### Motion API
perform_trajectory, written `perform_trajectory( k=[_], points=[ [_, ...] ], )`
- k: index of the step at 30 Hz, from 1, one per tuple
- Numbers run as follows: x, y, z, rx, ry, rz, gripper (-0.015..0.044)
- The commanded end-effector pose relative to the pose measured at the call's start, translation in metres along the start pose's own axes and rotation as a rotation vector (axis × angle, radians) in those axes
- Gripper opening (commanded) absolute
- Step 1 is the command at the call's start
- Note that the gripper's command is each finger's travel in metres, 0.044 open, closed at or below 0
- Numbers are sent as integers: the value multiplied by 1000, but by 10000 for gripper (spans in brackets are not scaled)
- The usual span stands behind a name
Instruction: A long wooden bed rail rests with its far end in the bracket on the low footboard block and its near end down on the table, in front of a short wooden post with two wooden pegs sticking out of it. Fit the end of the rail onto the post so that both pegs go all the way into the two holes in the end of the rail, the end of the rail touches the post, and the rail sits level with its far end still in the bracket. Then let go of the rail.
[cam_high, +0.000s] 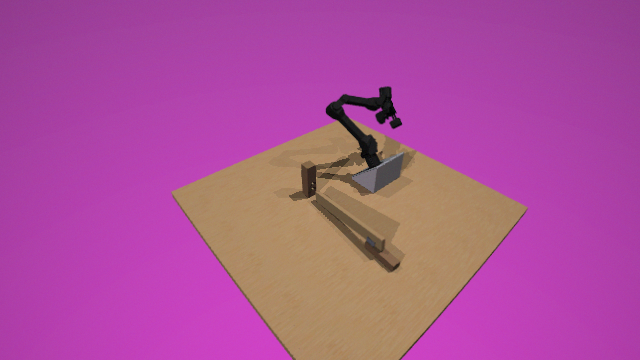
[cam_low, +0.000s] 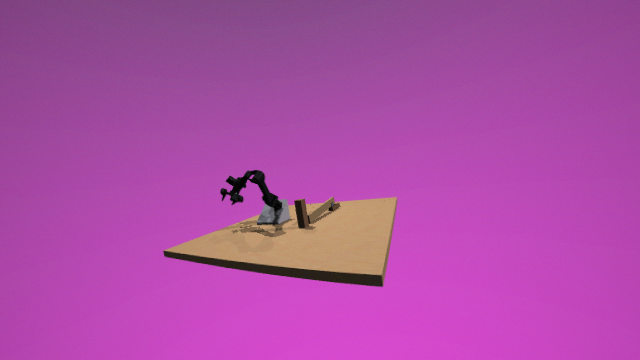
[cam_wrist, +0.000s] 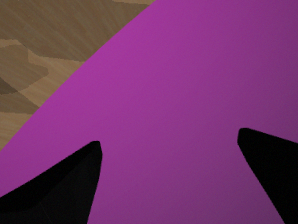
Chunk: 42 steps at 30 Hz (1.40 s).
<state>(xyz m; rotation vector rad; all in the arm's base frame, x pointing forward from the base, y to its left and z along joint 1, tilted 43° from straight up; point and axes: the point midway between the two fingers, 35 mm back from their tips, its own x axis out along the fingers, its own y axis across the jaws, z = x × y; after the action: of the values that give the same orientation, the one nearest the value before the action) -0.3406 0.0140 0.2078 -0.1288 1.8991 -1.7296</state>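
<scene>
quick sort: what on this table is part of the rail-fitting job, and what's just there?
Job:
- rail, near end down on the table
- post with its pegs
- footboard block holding the rail's far end
- gripper, open, up in the air away from the rail

Just there:
- grey base wedge under the arm
- table

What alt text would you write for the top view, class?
A black robot arm holds its open, empty hand high, far from a long wooden rail slanting on a tan table. Near the rail's lower end stands a short post.
</scene>
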Motion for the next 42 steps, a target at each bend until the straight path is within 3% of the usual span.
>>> perform_trajectory(
  k=[1, 5, 11, 17, 23, 31, 42],
  points=[
    [0, 0, -1, 3, 5, 1, 426],
    [-13, 12, -31, 64, 116, 32, 440],
    [-59, 48, -102, 241, 402, 111, 440],
    [-132, 101, -159, 480, 718, 210, 440],
    [-216, 150, -187, 725, 1012, 236, 440],
    [-326, 224, -176, 1092, 1364, 309, 440],
    [-447, 305, -81, 1666, 1801, 299, 440]
  ],
)
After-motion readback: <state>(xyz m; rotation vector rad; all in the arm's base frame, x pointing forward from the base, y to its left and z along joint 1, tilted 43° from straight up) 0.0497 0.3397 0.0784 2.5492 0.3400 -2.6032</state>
